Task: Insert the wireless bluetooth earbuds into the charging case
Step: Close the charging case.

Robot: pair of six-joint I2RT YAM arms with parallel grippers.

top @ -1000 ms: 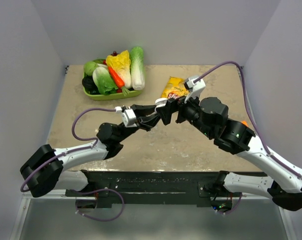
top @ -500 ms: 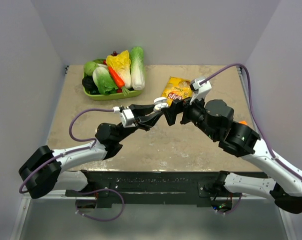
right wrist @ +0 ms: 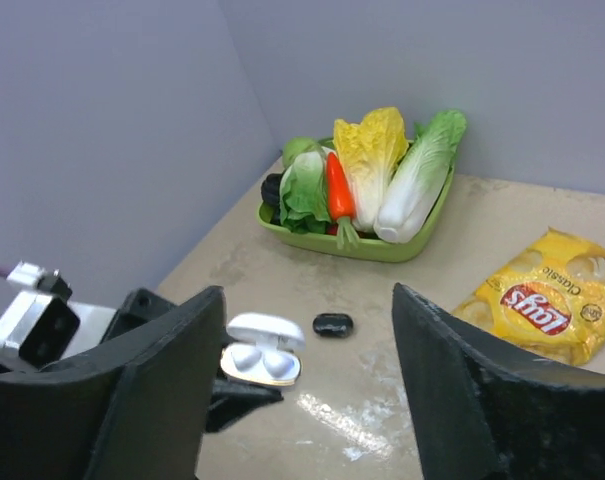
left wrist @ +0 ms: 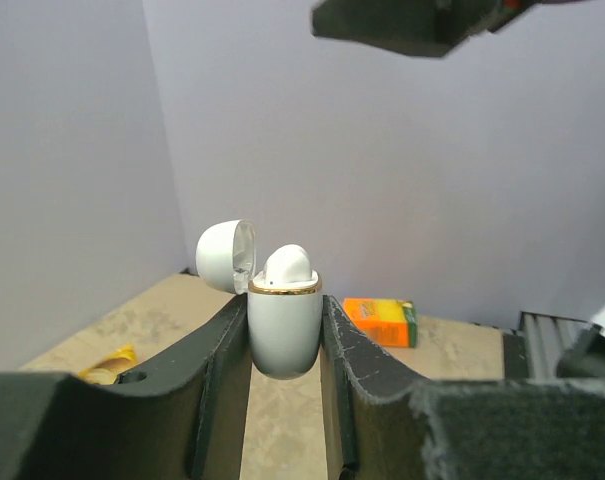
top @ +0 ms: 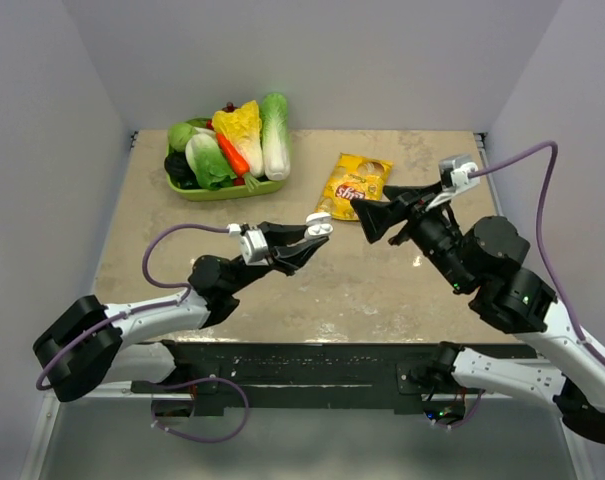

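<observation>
A: Look at the left gripper (top: 307, 238): pinched tight on the charging case (left wrist: 284, 325), held upright in the air over the middle of the table (top: 382, 290), with the lid (left wrist: 225, 256) flipped open to the back.

B: And the wireless bluetooth earbuds (right wrist: 250, 358)?

A: Sitting in the case, two white ones side by side in the right wrist view. From the left wrist view, standing proud of the gold rim, so perhaps not pushed fully home.

B: Right gripper (top: 364, 222)?

A: Spread wide, holding nothing, hanging just right of the case and pointed at it.

B: Worth noting the small dark rounded thing (right wrist: 332, 324) lying on the table, near the case in the right wrist view. Could be another bud; too small to tell.

A: Risks, then. Closing the lid over a bud riding high: likely to jam, or to pop the bud out onto the table. Pressing down off-centre with those wide fingers: liable to twist the case in the pinch or knock it loose, given a smooth rounded shell gripped on only two sides.

B: Also catching the open lid while reaching in, and forcing the hinge back.

A: Nothing to fear from the vegetable tray (top: 222, 193) at the far left or the crisp bag (top: 354, 180) just behind; both clear of the grippers.
</observation>
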